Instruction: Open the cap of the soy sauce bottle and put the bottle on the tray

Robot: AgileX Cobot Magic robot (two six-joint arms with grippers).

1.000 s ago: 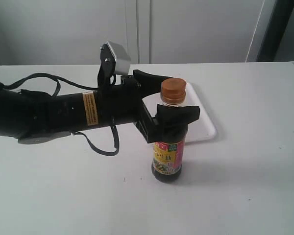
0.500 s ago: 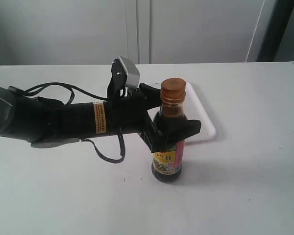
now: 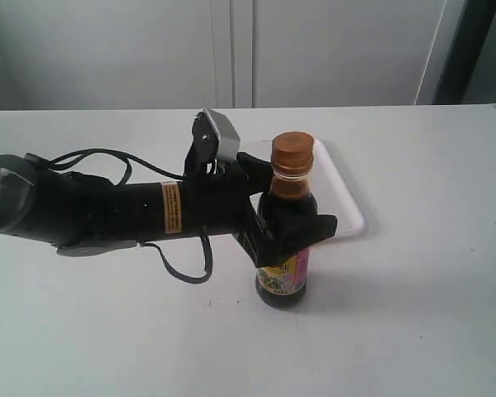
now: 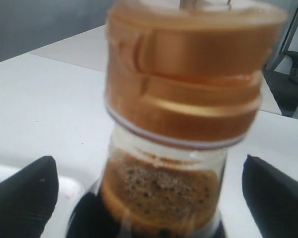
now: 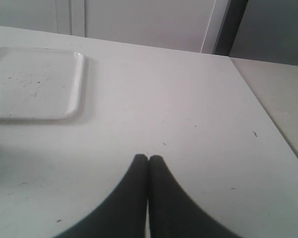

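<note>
Currently the left gripper (image 3: 298, 200) sits spread around the upright soy sauce bottle (image 3: 283, 277) beside the tray (image 3: 344, 197), the right gripper (image 5: 148, 159) pressed together.

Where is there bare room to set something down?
Free: the tray behind the soy sauce bottle, and the table right of it in the exterior view. Crowded: around the bottle, straddled by the left gripper, whose arm covers the table's left.

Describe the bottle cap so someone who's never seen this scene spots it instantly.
On the white table, beside the flat white rectangular plastic tray, stands a clear glass bottle of dark sauce. Topping its narrow neck is the cap: small, round, orange-brown plastic, the only orange-brown piece among white and black.
</note>
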